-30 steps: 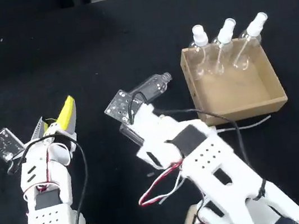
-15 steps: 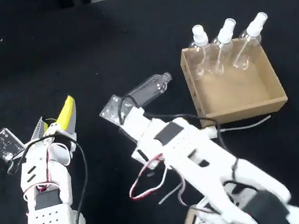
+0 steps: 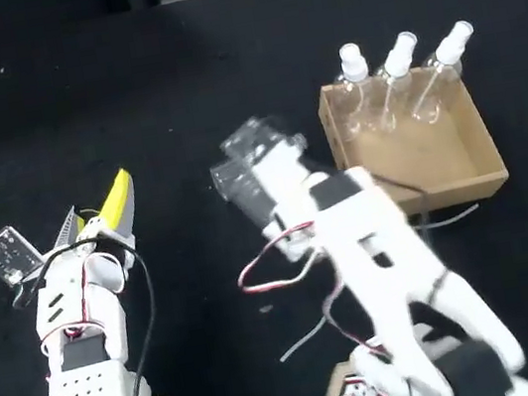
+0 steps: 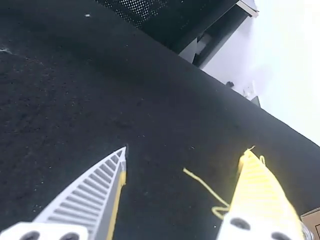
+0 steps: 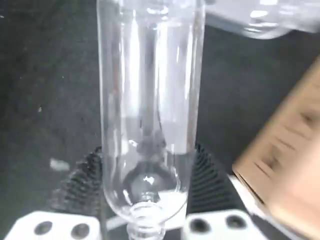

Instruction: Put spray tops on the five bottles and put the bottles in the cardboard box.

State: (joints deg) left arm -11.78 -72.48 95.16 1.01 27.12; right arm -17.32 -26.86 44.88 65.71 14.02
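In the right wrist view a clear bottle with no top stands between my right gripper's dark fingers, which are shut on it. Seen from above, that arm's wrist sits just left of the cardboard box and covers part of the bottle. Three bottles with white spray tops lean against the box's far wall. My left gripper hangs open over bare black table at the left, and nothing lies between its grey and yellow fingers.
A thin white tube lies on the black table just in front of the box. The box's corner is close beside the held bottle, and part of another clear bottle shows beyond it.
The right arm has swung its wrist up and right toward the box, and now covers part of the lying bottle that showed before. The left arm has not moved.
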